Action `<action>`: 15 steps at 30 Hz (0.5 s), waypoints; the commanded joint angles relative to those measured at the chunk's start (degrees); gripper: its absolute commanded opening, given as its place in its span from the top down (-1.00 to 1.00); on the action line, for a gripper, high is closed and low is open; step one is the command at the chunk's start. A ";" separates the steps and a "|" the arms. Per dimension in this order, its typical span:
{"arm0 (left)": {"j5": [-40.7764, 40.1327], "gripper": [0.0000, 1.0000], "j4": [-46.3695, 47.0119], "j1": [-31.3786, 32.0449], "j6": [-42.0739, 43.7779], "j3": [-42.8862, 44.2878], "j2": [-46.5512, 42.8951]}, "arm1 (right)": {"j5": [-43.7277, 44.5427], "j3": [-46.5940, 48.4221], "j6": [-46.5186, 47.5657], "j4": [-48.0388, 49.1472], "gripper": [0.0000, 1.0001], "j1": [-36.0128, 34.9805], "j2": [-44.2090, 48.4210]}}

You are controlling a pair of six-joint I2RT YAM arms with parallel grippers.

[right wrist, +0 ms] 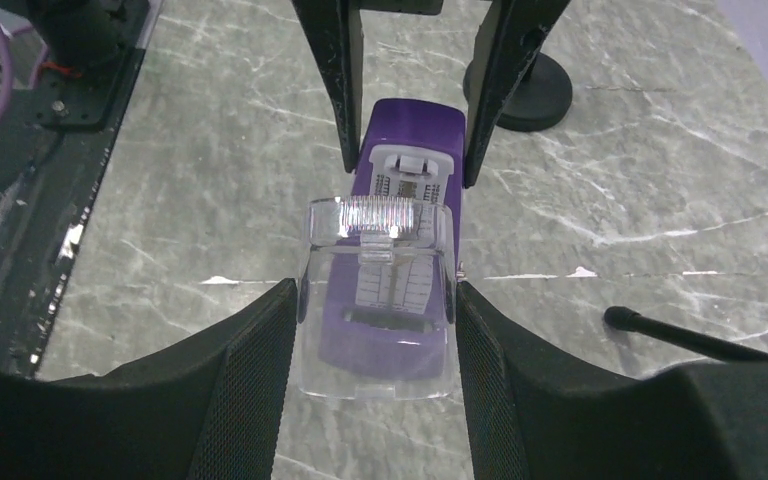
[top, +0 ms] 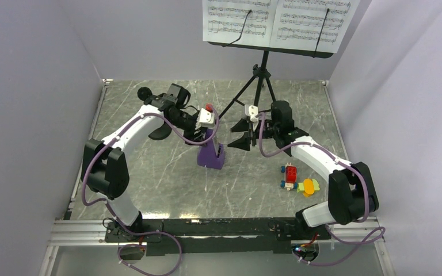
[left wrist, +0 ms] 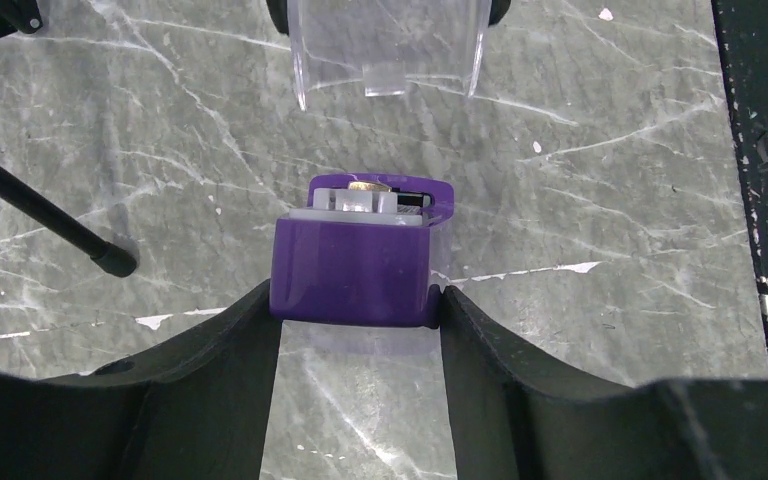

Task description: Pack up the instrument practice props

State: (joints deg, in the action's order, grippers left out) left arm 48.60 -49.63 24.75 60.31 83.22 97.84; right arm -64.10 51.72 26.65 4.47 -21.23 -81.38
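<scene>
The purple wedge-shaped metronome [top: 210, 155] stands upright on the table's middle. My left gripper [top: 210, 133] is shut on its upper part, as the left wrist view shows [left wrist: 355, 300]. My right gripper [right wrist: 378, 300] is shut on the metronome's clear plastic cover [right wrist: 380, 250], held in front of the metronome's face [right wrist: 410, 125] and apart from it. The black music stand [top: 262, 75] with white sheet-music pages [top: 276, 23] stands at the back. The small black microphone stand [top: 160, 132] is left of my left gripper, and its round base [right wrist: 520, 90] shows behind the metronome.
Small red, yellow and green toy blocks [top: 296, 181] lie on the table at the right front. A tripod leg of the music stand [left wrist: 40, 215] ends close to the metronome; it also shows in the right wrist view [right wrist: 680, 335]. Grey walls enclose the table.
</scene>
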 commanded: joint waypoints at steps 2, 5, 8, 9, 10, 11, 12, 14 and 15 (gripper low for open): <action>0.72 -0.08 -3.91 1.00 0.76 -1.18 -0.23 | -1.53 -7.19 -4.71 22.59 1.00 -0.84 0.97; -0.63 -0.09 -2.95 1.00 -0.37 -0.95 -0.35 | -0.98 -10.36 -7.94 31.33 1.00 -1.41 0.22; -1.83 -0.11 -3.14 1.29 -1.77 -0.56 -0.50 | -0.70 -11.54 -10.69 36.08 1.00 -2.15 -1.15; -2.93 -0.11 -3.19 1.57 -1.99 -0.71 -0.71 | -0.63 -11.48 -11.05 36.59 1.00 -2.29 -1.53; -3.26 -0.12 -3.15 1.73 -2.16 -1.00 -1.13 | -0.27 -11.58 -11.61 37.63 1.00 -2.44 -1.84; -3.59 -0.12 -2.84 1.85 -2.52 -1.42 -1.65 | 0.47 -12.01 -12.49 39.38 1.00 -2.55 -1.91; -3.82 -0.13 -2.45 1.93 -3.05 -1.92 -2.19 | 0.95 -12.59 -13.29 41.22 1.00 -2.75 -1.97; -4.07 -0.14 -1.86 2.07 -4.04 -2.75 -3.13 | 1.58 -12.50 -14.05 42.56 1.00 -3.02 -2.17; -4.12 -0.14 -1.68 2.20 -4.45 -3.06 -3.36 | 1.99 -12.49 -14.27 42.84 1.00 -3.21 -2.28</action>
State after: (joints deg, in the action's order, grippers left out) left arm 46.26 -48.84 25.98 58.28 82.41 96.57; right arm -62.76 39.62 15.20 37.50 -23.79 -83.31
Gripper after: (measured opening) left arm 0.583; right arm 0.573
